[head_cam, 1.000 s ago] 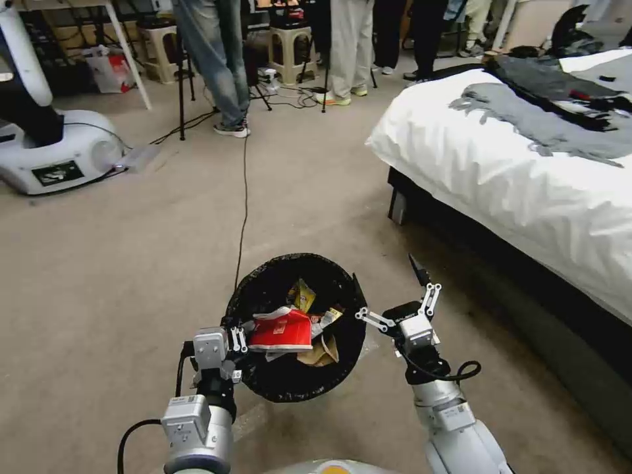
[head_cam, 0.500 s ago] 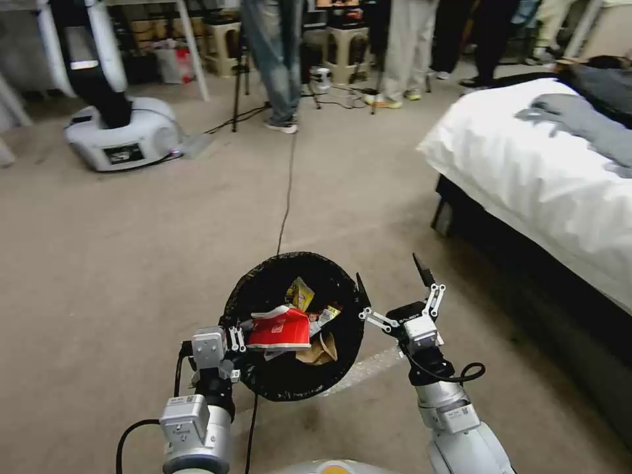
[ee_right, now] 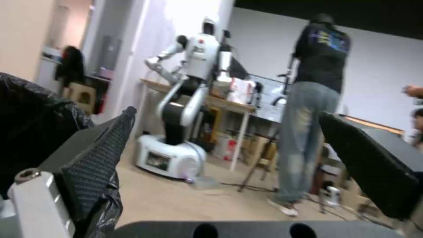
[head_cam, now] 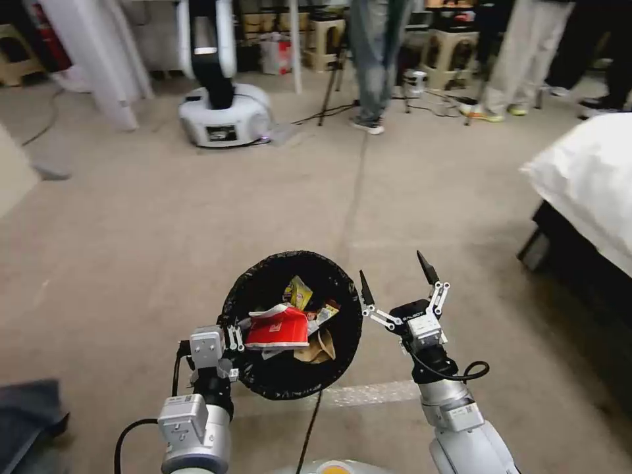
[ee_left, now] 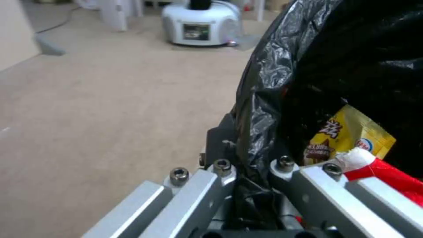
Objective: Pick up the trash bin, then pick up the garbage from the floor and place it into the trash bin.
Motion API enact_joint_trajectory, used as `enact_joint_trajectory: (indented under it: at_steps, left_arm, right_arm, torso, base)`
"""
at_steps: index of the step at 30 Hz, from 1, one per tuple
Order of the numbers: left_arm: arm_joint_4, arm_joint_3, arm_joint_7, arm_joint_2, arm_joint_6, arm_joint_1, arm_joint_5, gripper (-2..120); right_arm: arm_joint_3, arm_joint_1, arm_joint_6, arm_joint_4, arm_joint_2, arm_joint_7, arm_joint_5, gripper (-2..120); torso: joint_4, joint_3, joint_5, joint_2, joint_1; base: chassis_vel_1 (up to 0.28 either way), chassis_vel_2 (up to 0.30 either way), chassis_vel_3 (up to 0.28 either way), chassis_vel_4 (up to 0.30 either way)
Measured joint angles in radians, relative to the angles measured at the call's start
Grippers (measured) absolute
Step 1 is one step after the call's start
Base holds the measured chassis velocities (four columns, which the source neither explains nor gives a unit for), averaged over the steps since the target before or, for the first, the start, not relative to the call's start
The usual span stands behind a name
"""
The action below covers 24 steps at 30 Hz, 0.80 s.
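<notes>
Gripping the trash bin (head_cam: 289, 388) rim, left claw (head_cam: 232, 342); right claw (head_cam: 397, 288) spread empty.

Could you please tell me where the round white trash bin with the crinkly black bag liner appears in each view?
Head view: the black-lined trash bin sits low and central, between both arms.
Left wrist view: its bag rim rises just beyond the left pincer.
Right wrist view: its black bag lies at one edge.
Shared landmark: the white robot base.
</notes>
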<state>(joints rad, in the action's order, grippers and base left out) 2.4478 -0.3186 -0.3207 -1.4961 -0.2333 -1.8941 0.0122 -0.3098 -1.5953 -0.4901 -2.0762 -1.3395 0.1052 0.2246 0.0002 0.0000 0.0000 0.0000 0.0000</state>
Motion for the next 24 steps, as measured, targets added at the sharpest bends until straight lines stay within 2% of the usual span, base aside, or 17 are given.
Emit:
enact_joint_trajectory:
  at_steps: [5,9,16,21,24]
  left_arm:
    - [-0.004,-0.002,-0.004,0.000,0.000,0.003,-0.001,0]
    - [-0.005,-0.002,-0.004,-0.001,0.001,0.007,-0.008,0]
    - [0.000,-0.015,-0.009,-0.001,-0.005,0.018,-0.027,0]
    - [-0.002,-0.021,-0.032,-0.001,-0.028,0.027,-0.042,0]
    - [-0.008,-0.027,-0.059,-0.001,-0.076,0.039,-0.078,0]
  right_arm:
    - [0.002,0.000,-0.001,0.001,-0.002,-0.007,0.000,100]
    - [0.007,-0.001,-0.001,0.007,-0.002,-0.011,0.000,100]
    - [0.003,-0.001,-0.001,0.009,-0.002,-0.012,-0.001,100]
    - [-0.007,-0.008,-0.007,0.004,-0.011,-0.012,-0.006,100]
    - [-0.027,-0.018,-0.019,-0.005,-0.023,-0.010,-0.018,100]
  torso:
    - [0.0001,0.000,0.0000,0.000,0.000]
    - [-0.0005,0.000,0.0001,0.000,0.000]
    - [-0.0003,0.000,0.0000,0.000,0.000]
    - [-0.0002,0.000,0.0001,0.000,0.000]
    - [-0.0002,0.000,0.0000,0.000,0.000]
  base:
    - [0.082,0.075,0.066,0.066]
    - [0.000,0.000,0.000,0.000]
    - [0.000,0.000,0.000,0.000]
    - [0.000,0.000,0.000,0.000]
    - [0.000,0.000,0.000,0.000]
